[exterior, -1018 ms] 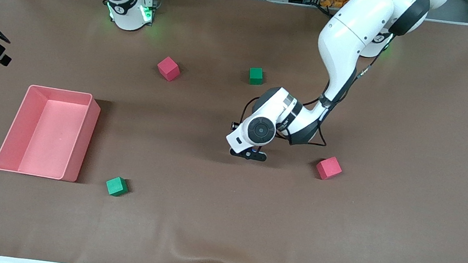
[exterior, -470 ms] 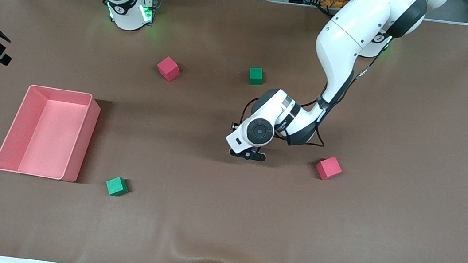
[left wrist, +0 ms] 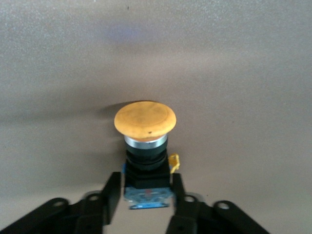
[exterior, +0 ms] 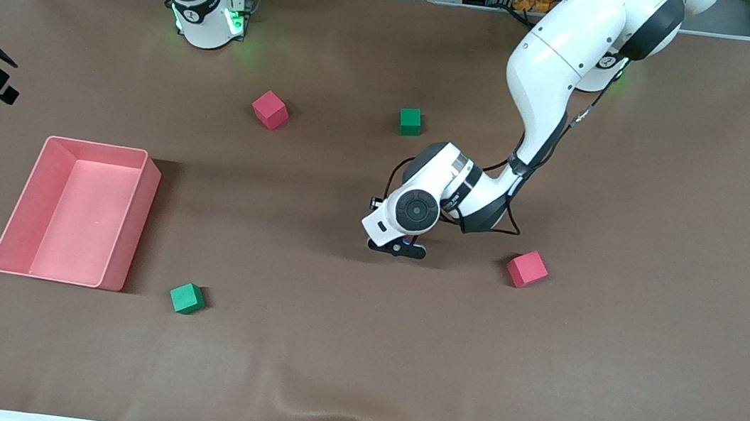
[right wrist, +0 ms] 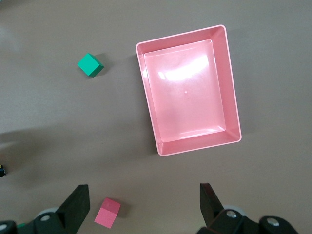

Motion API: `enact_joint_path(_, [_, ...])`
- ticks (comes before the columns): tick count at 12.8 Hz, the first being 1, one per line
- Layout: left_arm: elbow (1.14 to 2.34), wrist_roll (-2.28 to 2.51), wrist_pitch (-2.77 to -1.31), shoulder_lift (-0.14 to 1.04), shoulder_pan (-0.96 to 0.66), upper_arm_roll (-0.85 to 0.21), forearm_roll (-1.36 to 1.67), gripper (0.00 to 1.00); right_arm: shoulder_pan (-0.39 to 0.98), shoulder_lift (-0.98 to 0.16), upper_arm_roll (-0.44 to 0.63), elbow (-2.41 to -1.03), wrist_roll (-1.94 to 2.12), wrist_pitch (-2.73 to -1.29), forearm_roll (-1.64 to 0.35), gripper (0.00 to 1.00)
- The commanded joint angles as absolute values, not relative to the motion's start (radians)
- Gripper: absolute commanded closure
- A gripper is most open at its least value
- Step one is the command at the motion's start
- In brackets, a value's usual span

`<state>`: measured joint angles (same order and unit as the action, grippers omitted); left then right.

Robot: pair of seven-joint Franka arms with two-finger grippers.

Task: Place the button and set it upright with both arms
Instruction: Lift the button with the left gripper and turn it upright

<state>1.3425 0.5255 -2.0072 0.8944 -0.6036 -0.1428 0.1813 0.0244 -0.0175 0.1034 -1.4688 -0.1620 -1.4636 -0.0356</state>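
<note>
The button (left wrist: 145,146) has a round orange cap and a black body with a blue base. It stands cap-up at table level between my left gripper's fingers. My left gripper (left wrist: 146,184) is closing on the body's lower part. In the front view my left gripper (exterior: 399,248) is low over the middle of the table, and the white wrist hides the button. My right gripper (right wrist: 144,209) is open and empty, high above the table. Only the right arm's base, upper links (exterior: 203,10) and gripper show in the front view.
A pink bin (exterior: 97,145) sits toward the right arm's end and also shows in the right wrist view (right wrist: 180,36). Red cubes (exterior: 270,110) (exterior: 527,268) and green cubes (exterior: 410,121) (exterior: 187,298) lie scattered. The right wrist view shows one green cube (right wrist: 90,64) and one red cube (right wrist: 107,212).
My left arm's wrist has shifted very slightly, and its gripper has closed further. Nothing else has moved.
</note>
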Motion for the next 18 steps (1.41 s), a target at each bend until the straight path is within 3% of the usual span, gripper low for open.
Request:
enact_joint_path(1, [1.328,0.547,-2.011,0.902,-0.615,-0.133,0.199,1.00,0.021,-0.029,0.101,-1.440,-0.147,-1.442,-0.020,0.00])
enact_joint_path(6, [1.322,0.665,-2.013,0.873,-0.630,-0.135,0.198,1.00,0.021,-0.029,0.101,-1.440,-0.147,-1.442,-0.020,0.00])
enact_joint_path(11, [1.275,0.923,-2.031,0.813,-0.748,-0.097,0.045,1.00,0.021,-0.029,0.101,-1.440,-0.147,-1.440,-0.020,0.00])
enact_joint_path(18, [1.275,1.413,-2.261,0.822,-0.940,-0.097,-0.634,1.00,0.023,-0.029,0.101,-1.440,-0.147,-1.436,-0.020,0.00])
